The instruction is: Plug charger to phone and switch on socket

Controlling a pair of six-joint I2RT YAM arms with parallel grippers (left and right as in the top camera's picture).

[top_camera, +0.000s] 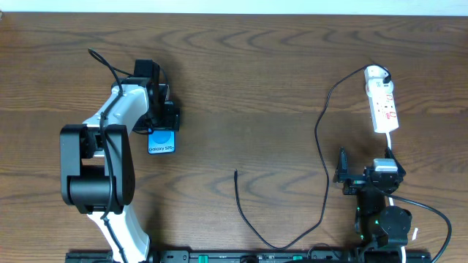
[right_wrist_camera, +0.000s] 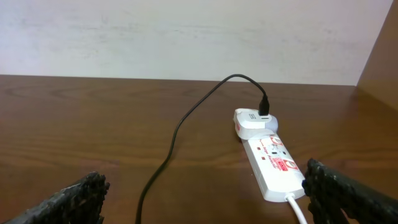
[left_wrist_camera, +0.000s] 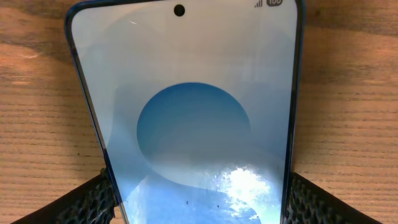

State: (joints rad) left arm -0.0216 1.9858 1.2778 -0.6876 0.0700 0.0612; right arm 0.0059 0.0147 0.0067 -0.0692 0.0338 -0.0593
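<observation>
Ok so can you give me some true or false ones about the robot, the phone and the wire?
1. The left gripper grips the phone. True.
2. The charger's small tip is in the phone. False: the tip lies loose on the table, apart from the phone.
3. The right gripper holds the socket. False: it is open and empty, short of the socket.
4. The charger's other end is plugged in at the socket. True.

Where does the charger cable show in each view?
Overhead: the charger runs from the socket at upper right down to a free tip near centre.
Left wrist: not in it; the phone fills the frame.
Right wrist: the charger arcs from the socket at centre-right down to the bottom edge.
Shared landmark: the white socket, in overhead and right wrist.
</observation>
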